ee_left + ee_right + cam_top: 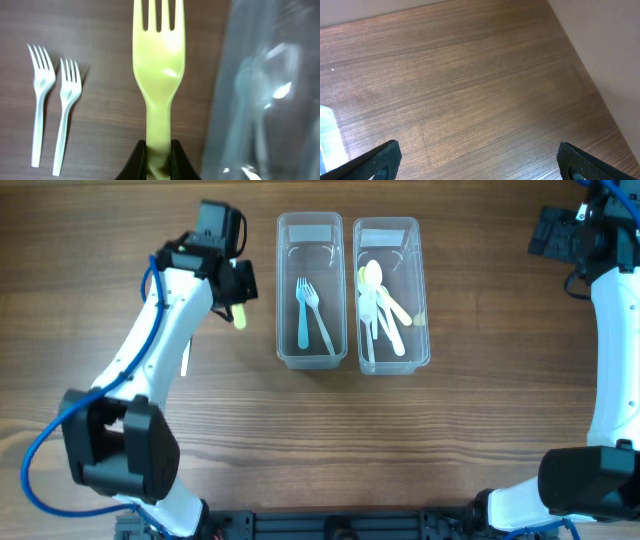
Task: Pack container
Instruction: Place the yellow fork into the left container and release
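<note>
your left fingers (139,161) pinched the yellow fork (159,65) by its handle beside the container (265,100); your right fingers (380,159) stood spread above the counter (470,75).

We see the yellow fork (158,65) cut off at its tine tips by the top edge. Its handle end sticks out past the left pincer (159,149). The container (265,100) beside it is only a blur.

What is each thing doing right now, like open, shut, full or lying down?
left gripper: shut on the yellow fork.
yellow fork: held by its handle.
right gripper: open, empty.
fork container: open top, holds blue forks.
spoon container: open top, holds spoons.
pale forks: lying on the table.
</note>
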`<action>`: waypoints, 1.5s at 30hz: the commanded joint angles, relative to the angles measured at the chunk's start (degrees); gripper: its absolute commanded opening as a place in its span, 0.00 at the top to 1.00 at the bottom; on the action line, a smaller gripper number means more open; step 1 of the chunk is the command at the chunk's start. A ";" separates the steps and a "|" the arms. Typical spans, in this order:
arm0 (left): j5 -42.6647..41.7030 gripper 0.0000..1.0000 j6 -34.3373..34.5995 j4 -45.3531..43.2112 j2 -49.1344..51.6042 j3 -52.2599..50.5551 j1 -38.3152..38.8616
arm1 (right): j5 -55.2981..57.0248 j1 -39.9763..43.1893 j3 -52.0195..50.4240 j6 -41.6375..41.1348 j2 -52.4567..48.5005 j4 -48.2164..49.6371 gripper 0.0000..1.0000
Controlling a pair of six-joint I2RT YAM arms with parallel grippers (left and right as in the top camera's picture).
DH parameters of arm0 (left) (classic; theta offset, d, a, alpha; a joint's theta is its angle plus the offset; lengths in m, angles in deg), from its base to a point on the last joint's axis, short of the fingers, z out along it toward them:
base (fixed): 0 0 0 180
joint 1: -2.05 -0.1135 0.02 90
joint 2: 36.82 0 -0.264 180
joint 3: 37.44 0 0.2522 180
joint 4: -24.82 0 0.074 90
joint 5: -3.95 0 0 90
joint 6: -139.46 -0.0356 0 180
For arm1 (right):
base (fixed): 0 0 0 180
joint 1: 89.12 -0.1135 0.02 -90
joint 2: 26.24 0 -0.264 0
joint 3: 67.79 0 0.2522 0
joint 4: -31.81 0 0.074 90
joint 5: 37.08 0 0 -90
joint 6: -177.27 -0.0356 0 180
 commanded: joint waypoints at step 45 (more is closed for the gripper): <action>11.45 0.56 0.00 6.27 -3.26 6.32 6.47 | 0.98 -0.09 0.44 -0.66 -0.24 0.15 0.00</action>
